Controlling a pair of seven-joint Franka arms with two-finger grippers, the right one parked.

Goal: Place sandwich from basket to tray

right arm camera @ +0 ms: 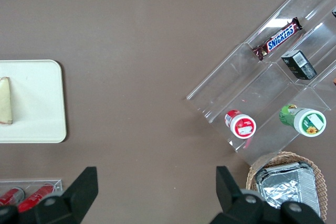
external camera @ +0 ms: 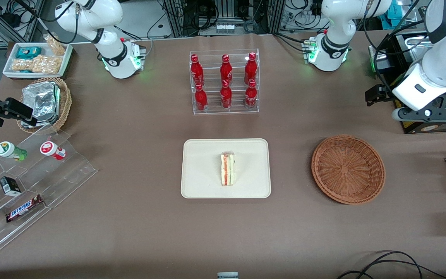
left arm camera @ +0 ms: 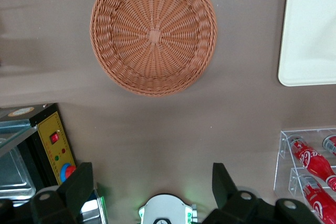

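The sandwich lies on the cream tray at the middle of the table; its edge also shows in the right wrist view. The reddish-brown basket sits beside the tray toward the working arm's end, with nothing in it. My left gripper is raised above the table, farther from the front camera than the basket. It is open and holds nothing. The left wrist view shows the gripper with its fingers wide apart, the basket and a corner of the tray.
A clear rack of red bottles stands farther from the front camera than the tray. A yellow-fronted box sits near the gripper. Toward the parked arm's end are a tan basket of foil packets, a clear stepped shelf of snacks and a white snack tray.
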